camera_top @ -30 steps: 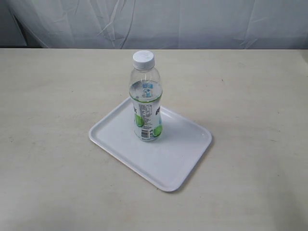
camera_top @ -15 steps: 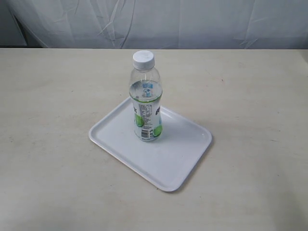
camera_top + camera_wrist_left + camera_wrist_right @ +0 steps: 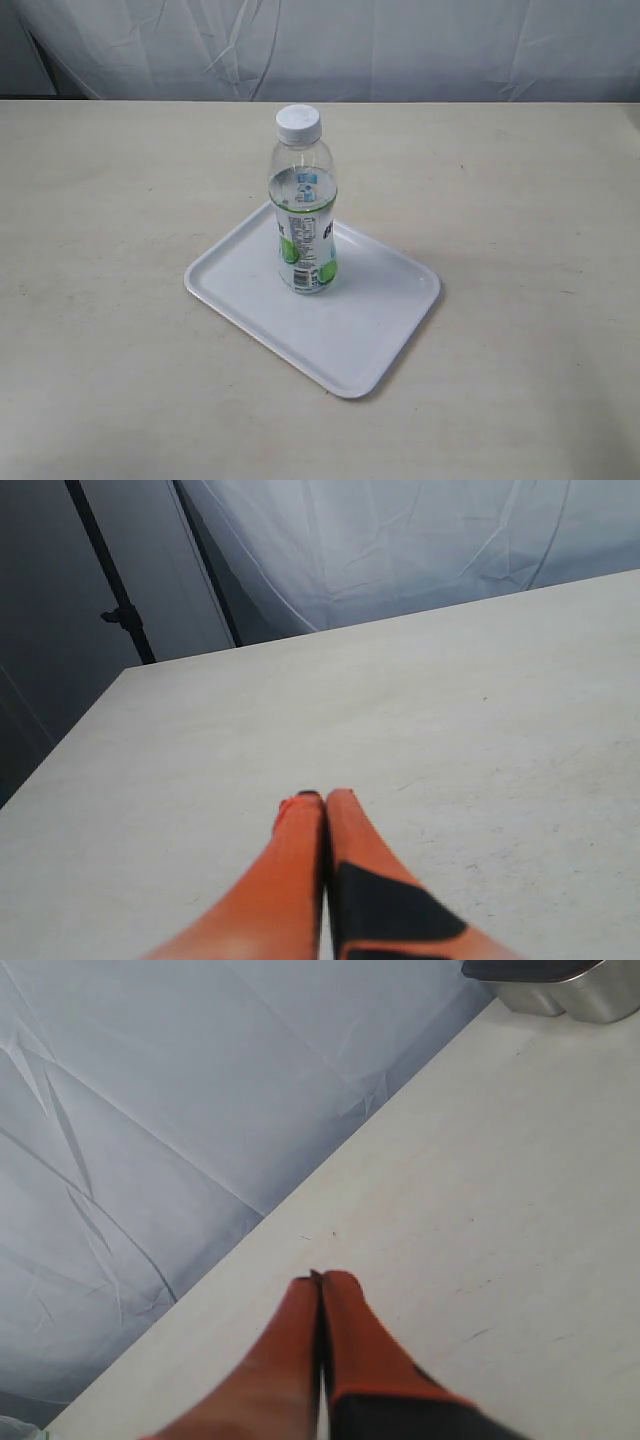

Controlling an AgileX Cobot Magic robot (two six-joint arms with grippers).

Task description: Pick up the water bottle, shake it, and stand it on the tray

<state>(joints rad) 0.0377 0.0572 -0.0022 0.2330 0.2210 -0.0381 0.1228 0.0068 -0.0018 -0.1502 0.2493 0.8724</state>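
The water bottle, clear with a white cap and a white-and-green label, stands upright on the white tray in the middle of the exterior view. Neither gripper shows in that view. In the left wrist view my left gripper has its orange fingers pressed together over bare table, holding nothing. In the right wrist view my right gripper is likewise shut and empty above the tabletop. Neither wrist view shows the tray, and only a bit of the bottle shows at the bottom left corner of the right one.
A pale cloth backdrop hangs behind the beige table. A metal container sits at the table's edge in the right wrist view. A dark stand pole rises past the table corner in the left wrist view.
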